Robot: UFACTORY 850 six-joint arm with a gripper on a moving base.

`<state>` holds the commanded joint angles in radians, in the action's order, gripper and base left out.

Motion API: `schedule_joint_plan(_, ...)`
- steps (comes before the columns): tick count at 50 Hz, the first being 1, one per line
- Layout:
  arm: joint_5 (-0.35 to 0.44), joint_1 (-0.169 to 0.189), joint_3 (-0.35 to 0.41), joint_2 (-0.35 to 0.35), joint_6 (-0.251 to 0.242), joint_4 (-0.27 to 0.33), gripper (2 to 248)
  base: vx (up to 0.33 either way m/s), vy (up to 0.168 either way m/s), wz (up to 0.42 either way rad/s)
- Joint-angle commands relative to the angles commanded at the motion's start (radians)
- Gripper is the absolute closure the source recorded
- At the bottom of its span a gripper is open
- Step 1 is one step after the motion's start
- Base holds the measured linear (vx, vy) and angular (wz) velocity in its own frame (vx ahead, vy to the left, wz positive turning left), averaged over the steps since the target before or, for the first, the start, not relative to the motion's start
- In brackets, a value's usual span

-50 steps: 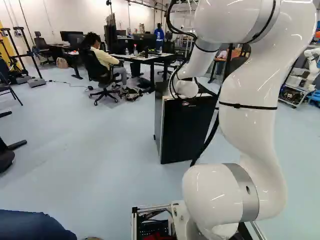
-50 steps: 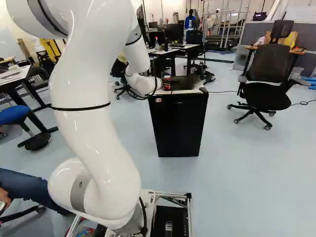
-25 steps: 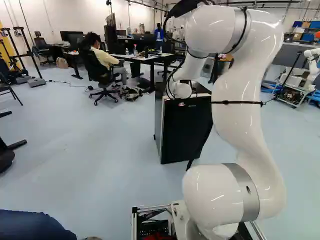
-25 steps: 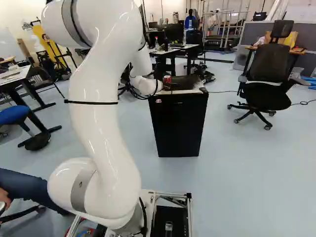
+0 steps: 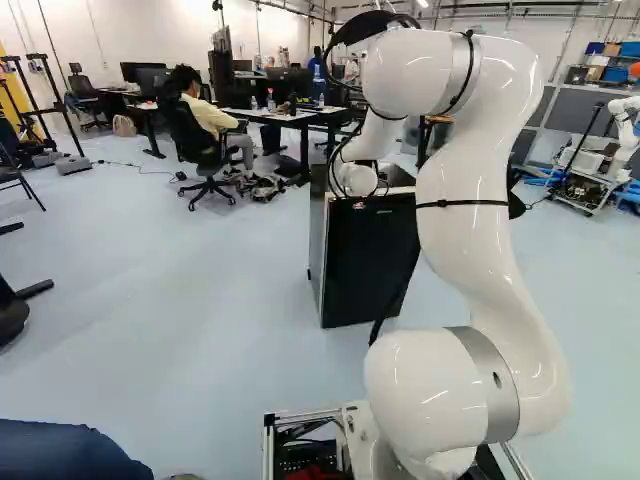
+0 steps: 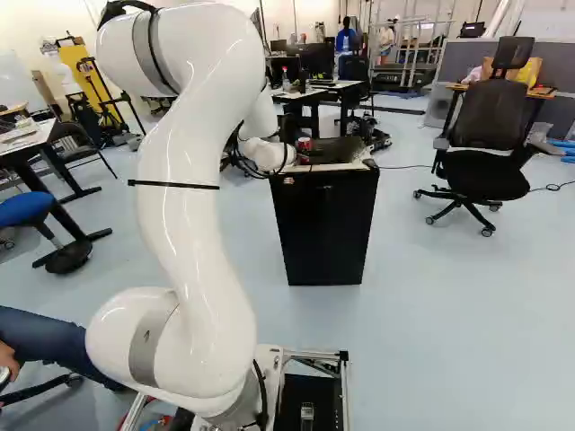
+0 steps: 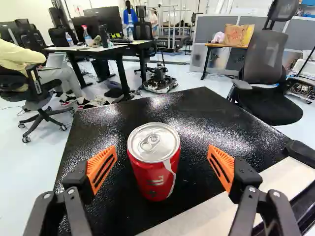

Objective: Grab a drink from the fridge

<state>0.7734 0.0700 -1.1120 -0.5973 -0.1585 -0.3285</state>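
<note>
In the right base view my gripper (image 6: pixel 308 156) shows small and dark at the top of the black fridge (image 6: pixel 325 224), by a red can (image 6: pixel 304 144). The wrist view has the gripper (image 7: pixel 161 168) open, its orange pads wide apart on either side of the can (image 7: pixel 156 179). Upright on the fridge's dark top (image 7: pixel 197 110), the can has a silver lid and a visible gap to each pad. In the left base view the fridge (image 5: pixel 370 265) has its front closed, and my wrist hides the can.
Beyond the fridge are a desk (image 7: pixel 113 49) and a person seated on an office chair. An empty black chair (image 6: pixel 490 135) stands to the fridge's right. Another robot (image 5: pixel 625 125) is at the far right of the left base view. Someone's leg (image 6: pixel 54 346) is close beside the base.
The base has stayed put. My arm's upper links have swung left in the left base view and right in the right one, and the wrist has shifted slightly over the fridge.
</note>
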Motion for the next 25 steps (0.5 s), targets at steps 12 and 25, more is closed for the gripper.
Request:
schedule_joint_plan(12,0.0,0.0,0.0,0.0,0.0,0.0,59,0.0,0.0,0.0)
schedule_joint_plan(25,0.0,0.0,0.001,0.003,0.0,0.0,151,0.0,0.0,0.0)
